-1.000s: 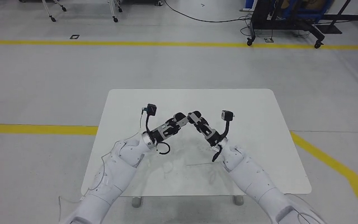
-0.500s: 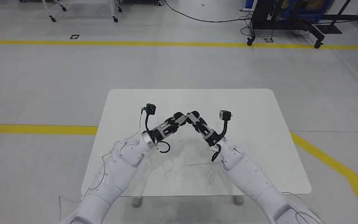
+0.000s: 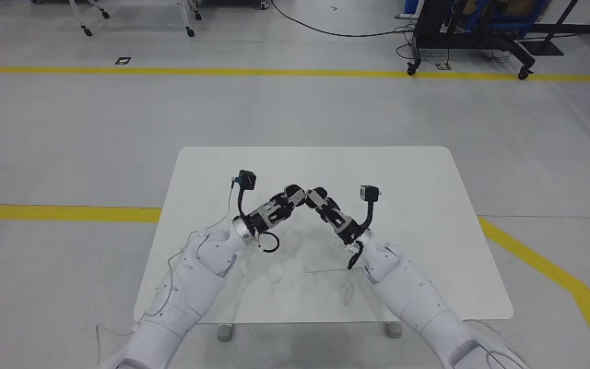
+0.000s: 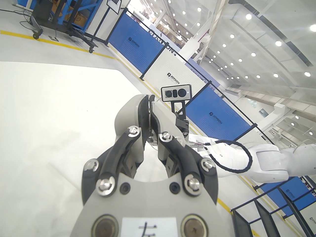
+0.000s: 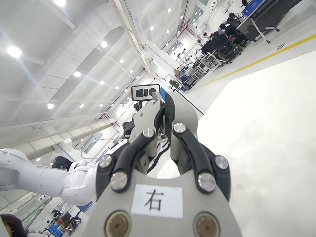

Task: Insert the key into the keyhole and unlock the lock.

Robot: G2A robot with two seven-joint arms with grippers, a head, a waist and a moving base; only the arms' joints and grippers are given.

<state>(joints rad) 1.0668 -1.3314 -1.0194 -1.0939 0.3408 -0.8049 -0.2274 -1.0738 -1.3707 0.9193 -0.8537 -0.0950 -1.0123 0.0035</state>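
Where the two arms come together above the white table (image 3: pixel 419 189), over its middle and a little toward its far edge, the left gripper (image 3: pixel 296 193) and the right gripper (image 3: pixel 317 196) stand tip to tip. In the top view the forearms make a shallow peak pointing at the table's far edge. From that view I cannot tell whether the tips touch or sit just apart. On the left wrist view the left gripper's fingers (image 4: pixel 133 114) are drawn narrow, with the black pads almost together. A thin metal piece (image 4: pixel 149 118) shows edge-on, pinched between them. Whether it is the key or part of the lock cannot be told. On the right wrist view the right gripper's fingers (image 5: pixel 181 114) are likewise drawn narrow. Their pads are close, and what lies between them is too hidden to name. Both grippers are held up off the table. The left arm's wrist camera (image 3: pixel 244 176) and the right arm's wrist camera (image 3: pixel 370 192) stand on black stalks over the table, one on either side of the meeting point.
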